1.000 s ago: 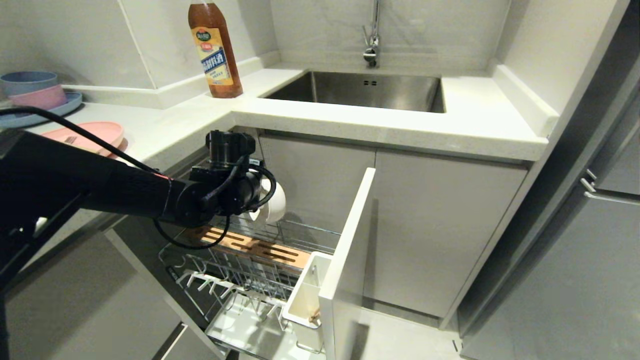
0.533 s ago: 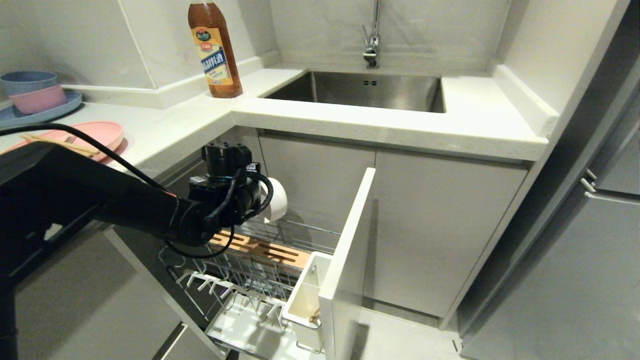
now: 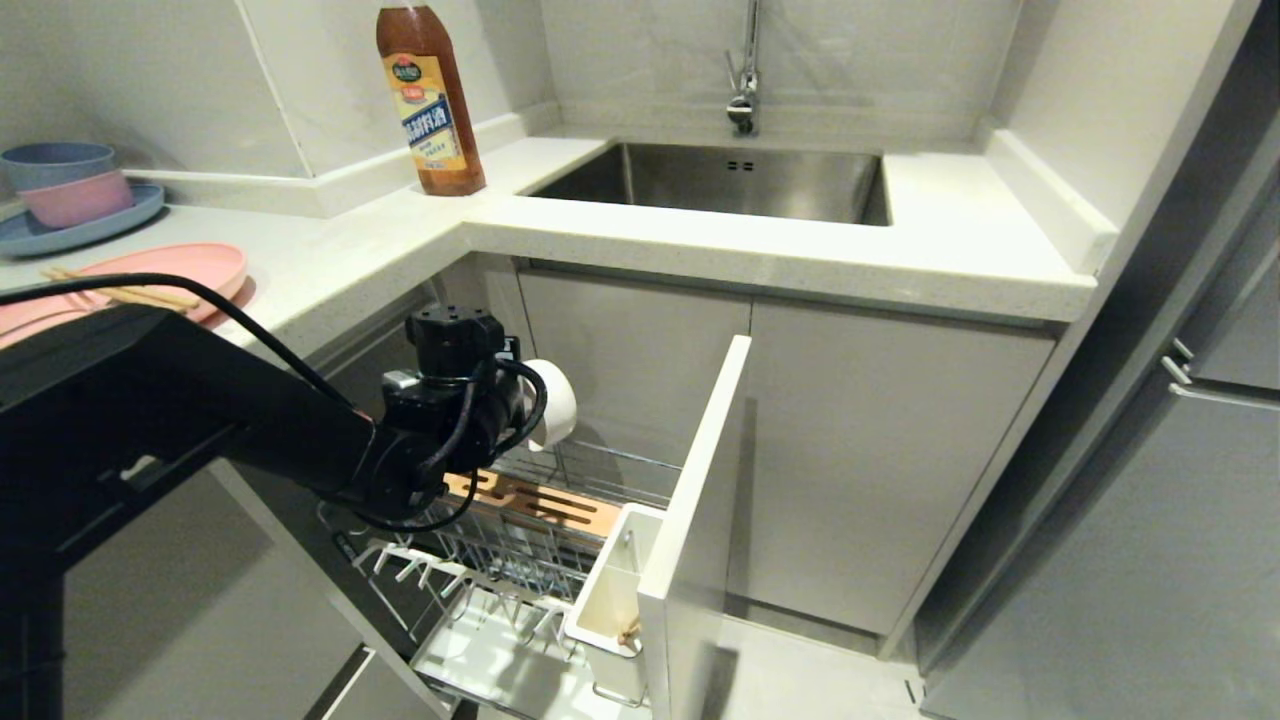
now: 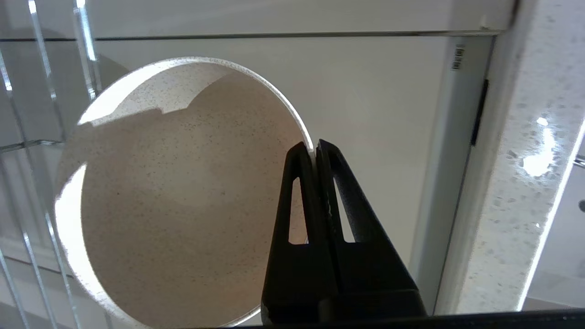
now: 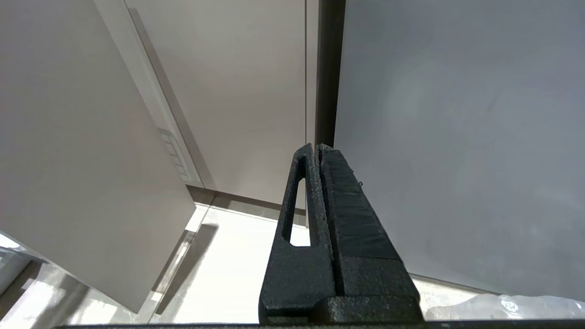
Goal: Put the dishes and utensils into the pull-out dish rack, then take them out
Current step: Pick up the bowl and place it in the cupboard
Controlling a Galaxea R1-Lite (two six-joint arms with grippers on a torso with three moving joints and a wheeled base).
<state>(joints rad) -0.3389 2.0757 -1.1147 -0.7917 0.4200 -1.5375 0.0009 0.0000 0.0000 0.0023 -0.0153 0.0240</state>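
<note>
Left hand [image 4: 315, 145] clamped tight on the rim of the cream-white bowl [image 4: 183, 192], bowl tipped on edge above the pull-out dish rack [image 3: 560, 520]. Right hand [image 5: 317, 148] closed, holding nothing

We see the left arm [image 3: 200, 410] reaching over the pull-out dish rack [image 3: 520, 560], with the cream-white bowl [image 3: 552, 402] at its end, tipped on edge above the slotted wooden block [image 3: 540, 502]. The jaws themselves are hidden behind the wrist. The white utensil cup [image 3: 610, 600] stands just inside the tall front panel [image 3: 695, 530]. On the counter [image 3: 700, 240], the pink plate [image 3: 180, 270] carries the chopsticks [image 3: 120, 292]. A sauce bottle [image 3: 428, 100] stands near the steel sink [image 3: 720, 180].
</note>
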